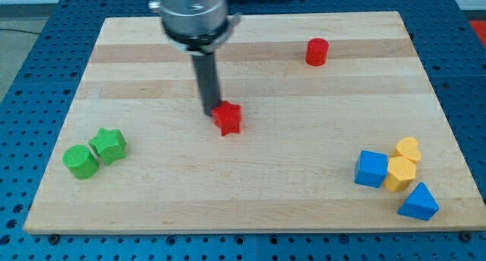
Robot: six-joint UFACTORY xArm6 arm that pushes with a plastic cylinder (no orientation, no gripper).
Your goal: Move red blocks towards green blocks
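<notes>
Since the table [250,200] is the biggest thing before you, start there: a pale wooden board filling most of the view, with blocks scattered in four places. Your arm comes down from the far side, and my tip [212,113] sits near the board's middle. There is no end effector that opens or shuts here, only the bare rod, so nothing is grasped.

At the near right lies a huddle you can ignore: a blue cube [371,169], a blue wedge [418,202], a yellow block [400,173] and a second yellow block [408,148], touching or nearly so.

At the near left sit your targets, a green star [108,146] and a green cylinder [80,161], just beside each other.

The red star [227,118] rests at the centre, and my tip touches or nearly touches its far-left edge. That is the wrong side, I judge: the greens lie left and nearer, so you would want to push from the star's right. The star has no clear long axis. The red cylinder [317,51] stands far right, well apart.
</notes>
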